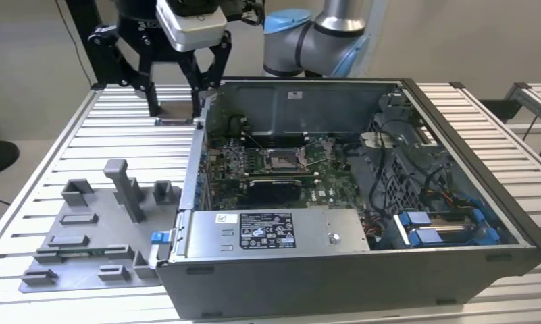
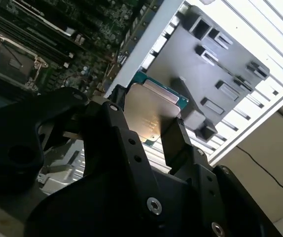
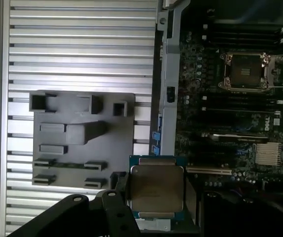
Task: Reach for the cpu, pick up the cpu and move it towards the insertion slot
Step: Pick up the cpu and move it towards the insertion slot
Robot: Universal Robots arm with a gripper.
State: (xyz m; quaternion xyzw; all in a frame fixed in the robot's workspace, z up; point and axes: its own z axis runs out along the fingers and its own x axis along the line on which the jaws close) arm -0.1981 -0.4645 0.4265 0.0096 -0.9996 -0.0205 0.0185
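exterior view: gripper clenched on the cpu, outside the case; insertion slot well apart | second wrist view: cpu flat between the fingers | first wrist view: cpu at the fingertips, slot well away, inside the case

cpu rim partly behind pincer
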